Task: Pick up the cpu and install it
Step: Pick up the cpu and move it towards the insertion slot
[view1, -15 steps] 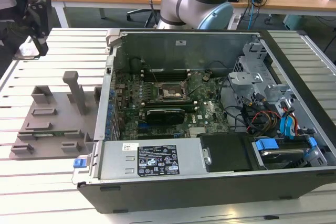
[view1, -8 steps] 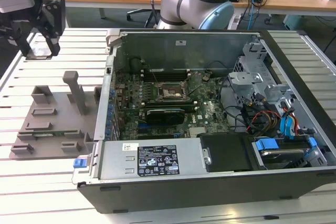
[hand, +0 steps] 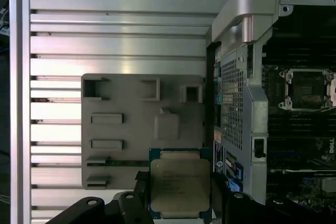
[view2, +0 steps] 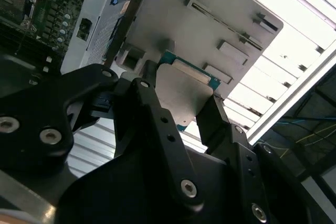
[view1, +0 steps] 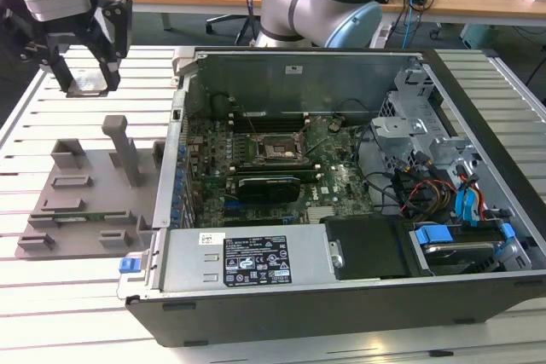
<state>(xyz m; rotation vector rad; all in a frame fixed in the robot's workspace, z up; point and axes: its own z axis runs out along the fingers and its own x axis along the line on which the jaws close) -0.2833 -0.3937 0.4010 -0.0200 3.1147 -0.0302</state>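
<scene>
The claw [view1: 85,81] hangs over the slatted surface [view1: 68,296] near its far corner on the exterior view's left. It is clamped on the cpu [hand: 180,184], one black finger [view2: 149,103] pressed against each of two opposite edges. The chip sits flat between them with its silvery top facing up in the first wrist view. It is held in the air above the grey plastic tray [view1: 85,202], apart from it. Beside the tray stands the open computer case [view1: 341,296], and the motherboard socket [view1: 277,153] lies uncovered inside it.
</scene>
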